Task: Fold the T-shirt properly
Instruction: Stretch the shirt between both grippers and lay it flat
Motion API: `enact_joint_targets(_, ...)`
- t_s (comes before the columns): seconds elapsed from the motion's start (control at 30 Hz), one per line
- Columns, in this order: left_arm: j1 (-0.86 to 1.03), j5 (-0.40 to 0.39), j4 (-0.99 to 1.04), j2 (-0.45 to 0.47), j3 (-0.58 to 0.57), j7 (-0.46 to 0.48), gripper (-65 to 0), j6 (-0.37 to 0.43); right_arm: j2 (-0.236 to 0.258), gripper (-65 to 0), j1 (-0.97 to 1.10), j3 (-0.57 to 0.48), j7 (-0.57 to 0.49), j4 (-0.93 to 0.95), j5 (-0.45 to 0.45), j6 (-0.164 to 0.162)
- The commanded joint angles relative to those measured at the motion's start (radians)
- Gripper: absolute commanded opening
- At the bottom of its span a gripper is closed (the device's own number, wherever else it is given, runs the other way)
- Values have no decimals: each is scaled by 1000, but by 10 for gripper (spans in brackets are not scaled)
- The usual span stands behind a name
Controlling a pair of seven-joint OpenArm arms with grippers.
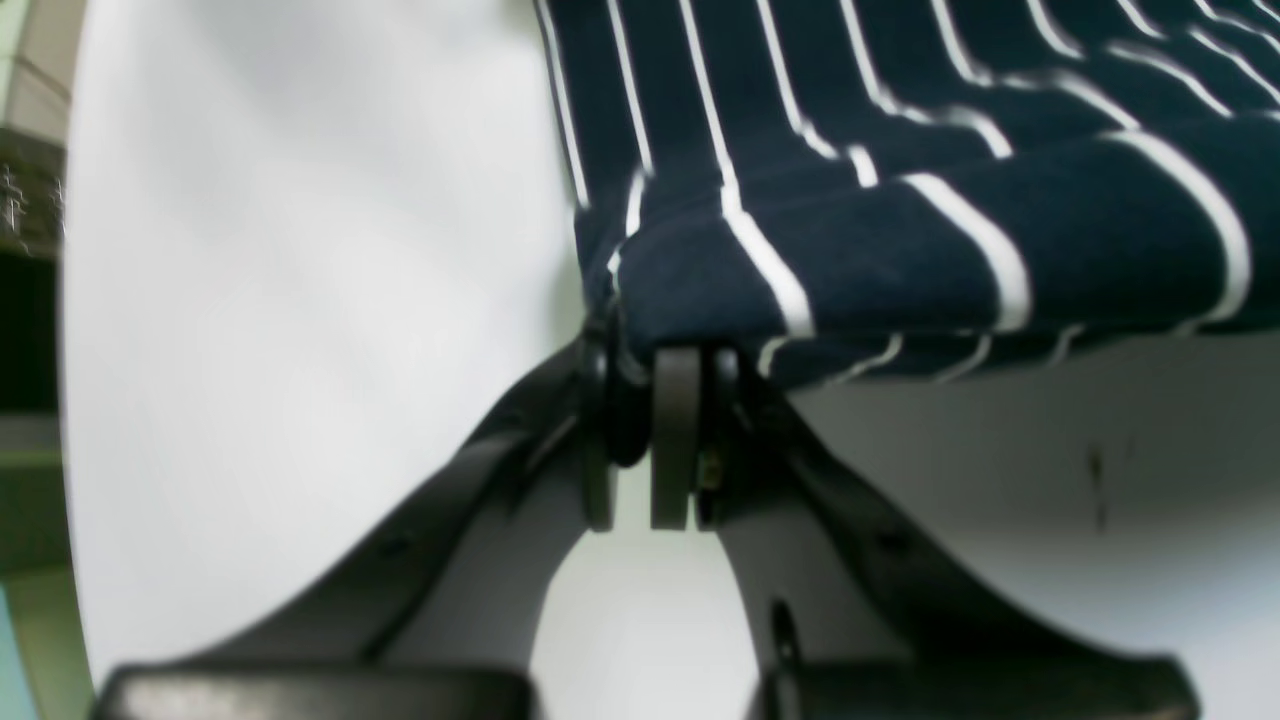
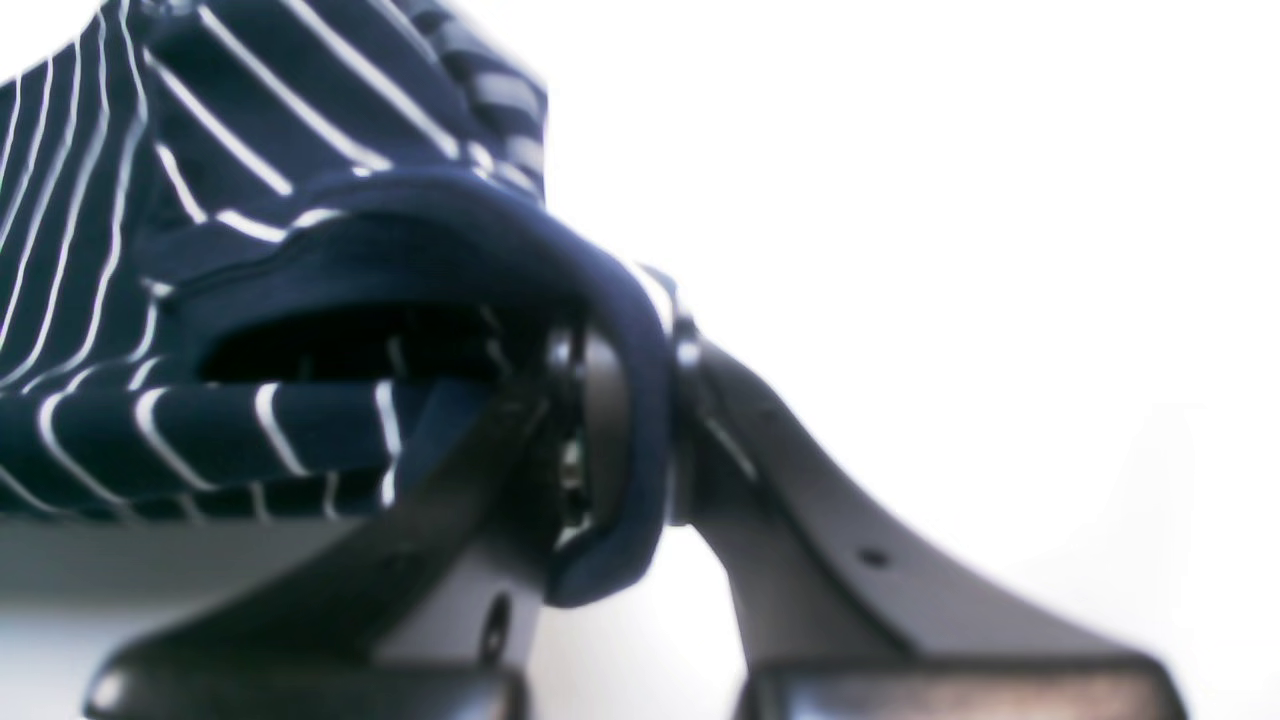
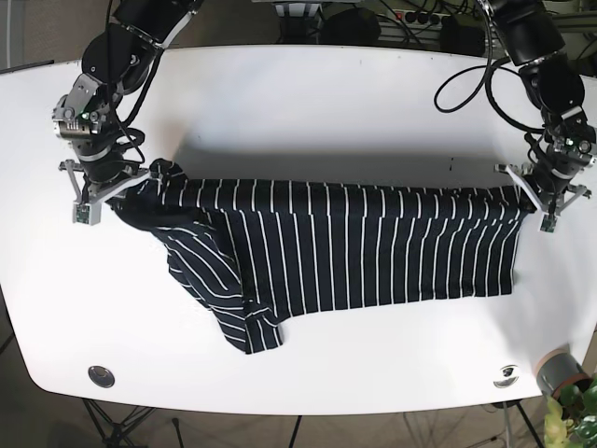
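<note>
The left gripper [image 1: 665,395] has its jaws pressed together on a corner of the T-shirt [image 3: 354,247], and in its wrist view the navy cloth with white stripes rises from the pinch point and spreads up and to the right, with its lower edge lifted a little over the table [image 3: 308,112]. The right gripper [image 2: 625,420] is also clamped on the T-shirt: a plain navy hem, perhaps the collar or a sleeve edge (the view is blurred here), passes between its jaws and hangs in a loop below them. Behind this hem the cloth opens into a dark pocket, and more striped cloth lies to the left of it. In the base view the T-shirt is stretched in a long band across the middle of the table, and each gripper holds one upper corner of it, so the top edge runs almost straight between them. Below this edge the body of the T-shirt lies flat on the table, and one sleeve points down toward the near edge of the table, on the right arm's side of the T-shirt. A dark small mark [image 3: 452,164] is on the table just above the T-shirt, nearer to the left gripper.
</note>
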State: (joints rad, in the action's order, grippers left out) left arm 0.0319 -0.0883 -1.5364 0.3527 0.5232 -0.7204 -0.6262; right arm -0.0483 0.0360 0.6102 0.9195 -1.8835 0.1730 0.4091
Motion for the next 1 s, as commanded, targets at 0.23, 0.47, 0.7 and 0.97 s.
enact_joint_targets(0.23,127,-5,-23,24,22,12,-650,-5,-9,-626,147,81,-30,-20,138,-5)
enact_joint_targets(0.47,188,-1,-72,-17,93,14,-650,-7,-9,-591,224,80,-32,-28,152,-5)
enact_joint_targets(0.7,202,2,-102,-31,99,12,-564,-7,-11,-301,249,78,-33,-92,158,-5)
enact_joint_targets(0.97,201,-5,-115,-31,101,12,-236,-5,9,-212,247,10,-35,-135,148,-5)
